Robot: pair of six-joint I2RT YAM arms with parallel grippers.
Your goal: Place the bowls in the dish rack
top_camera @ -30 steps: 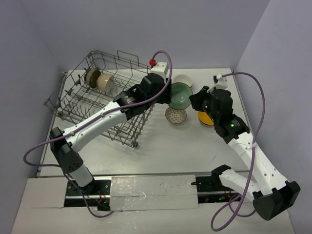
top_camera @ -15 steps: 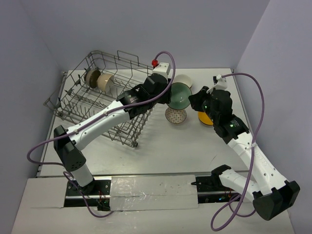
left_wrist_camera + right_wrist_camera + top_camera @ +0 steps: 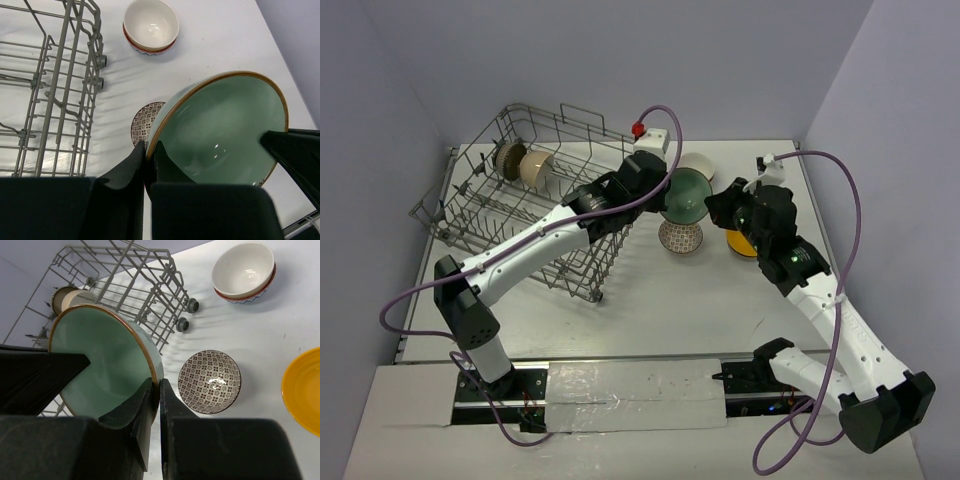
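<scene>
A pale green bowl point(image 3: 687, 196) with a brown rim hangs tilted in the air between both arms. My left gripper point(image 3: 148, 150) is shut on its rim at one side, and the bowl point(image 3: 220, 132) takes up the middle right of that view. My right gripper point(image 3: 156, 390) is shut on the opposite rim of the same bowl point(image 3: 100, 360). The grey wire dish rack point(image 3: 530, 200) stands at the left and holds two bowls point(image 3: 525, 165) on edge near its far end. On the table lie a patterned bowl point(image 3: 680, 237), a cream bowl point(image 3: 695, 163) and an orange-yellow bowl point(image 3: 740, 243).
The rack's right edge point(image 3: 165, 295) with its small wheels lies just beside the held bowl. The purple walls close in the table at the back and both sides. Each arm's purple cable point(image 3: 655, 140) loops above the arm.
The left arm has closed its gripper on the green bowl. The right arm and the bowl have barely moved.
</scene>
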